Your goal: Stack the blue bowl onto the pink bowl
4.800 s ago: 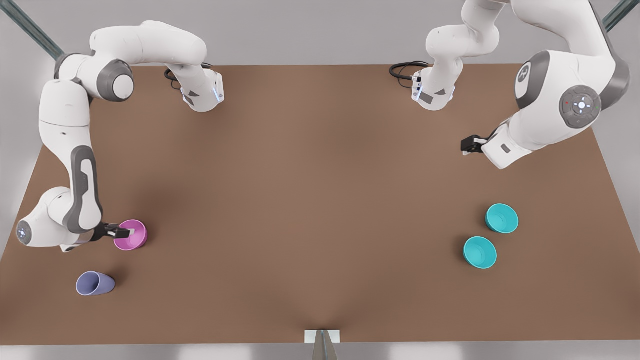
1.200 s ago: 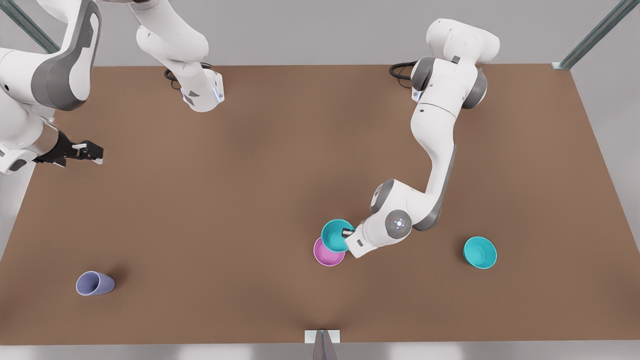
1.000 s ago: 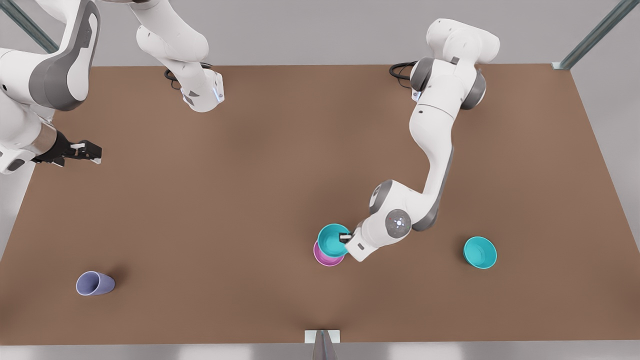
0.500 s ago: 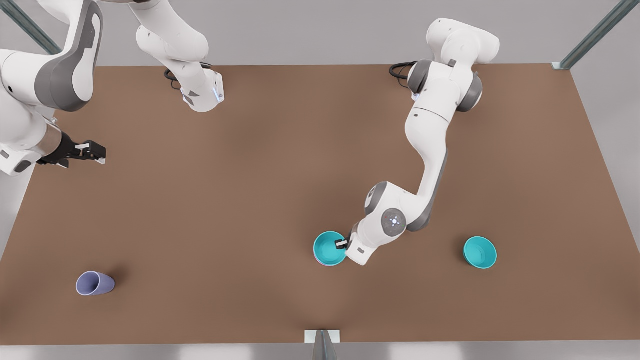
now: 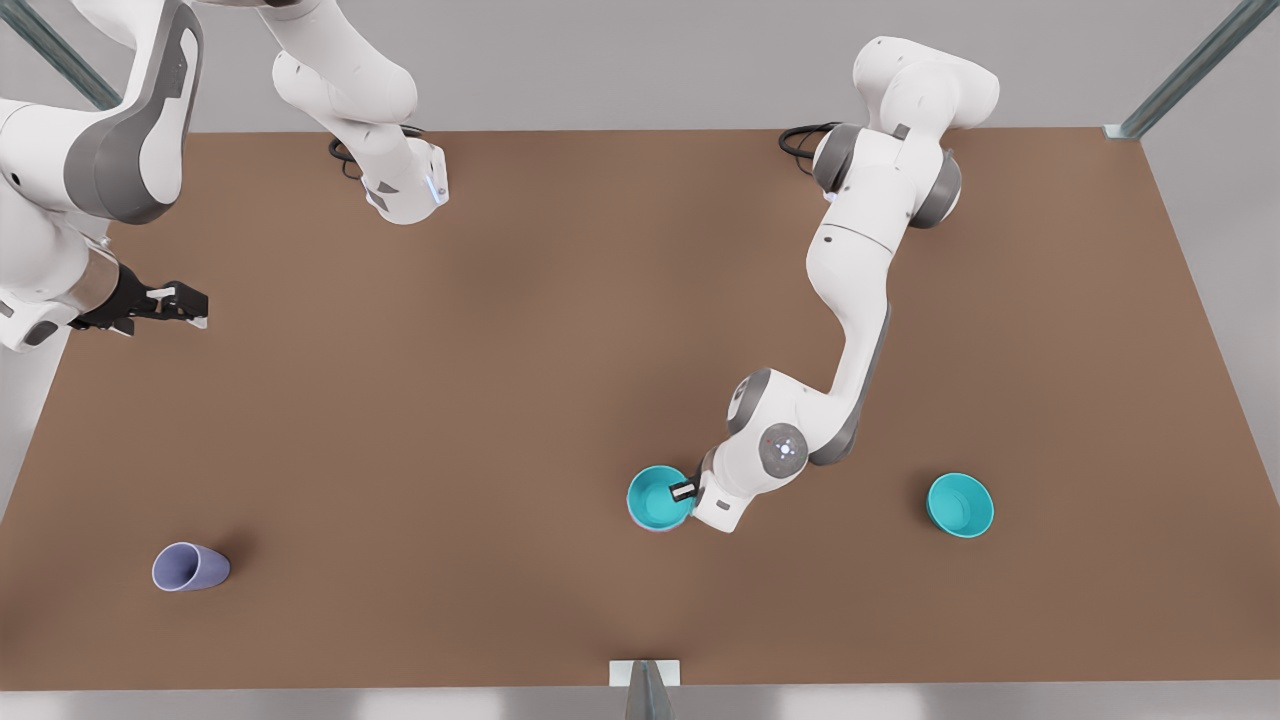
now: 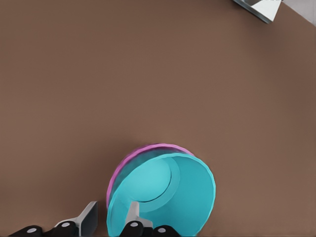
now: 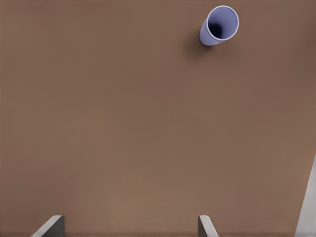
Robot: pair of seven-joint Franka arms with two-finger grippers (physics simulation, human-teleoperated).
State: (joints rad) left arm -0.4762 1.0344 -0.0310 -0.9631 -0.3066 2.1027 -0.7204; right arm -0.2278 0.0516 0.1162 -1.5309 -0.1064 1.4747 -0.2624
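The blue bowl (image 5: 659, 497) sits nested in the pink bowl (image 6: 129, 164) just past the table's (image 5: 500, 330) centre toward 5 o'clock in the front view, mouth straight up, so it has no long axis to speak of, just a round rim facing the camera. In the left wrist view the pink rim peeks out as a thin magenta crescent along one side of the teal one, so the two are not quite concentric. The left end effector (image 5: 684, 490) is at the blue bowl's 3 o'clock edge in the front view; the left wrist view shows its fingers (image 6: 132, 216) straddling the teal wall, one pad inside the bowl, the other standing off outside with a visible gap, so the hold looks slackened, narrow but not pinching. Over at 9 o'clock, at the table's edge, the right end effector (image 5: 180, 303) waits well above the surface, fingers spread wide in its own wrist view, looking down on the lavender cup (image 7: 219, 24). That cup lies at 8 o'clock in the front view. The second teal bowl (image 5: 959, 505) stands upright at 4 o'clock, well apart from the stack.
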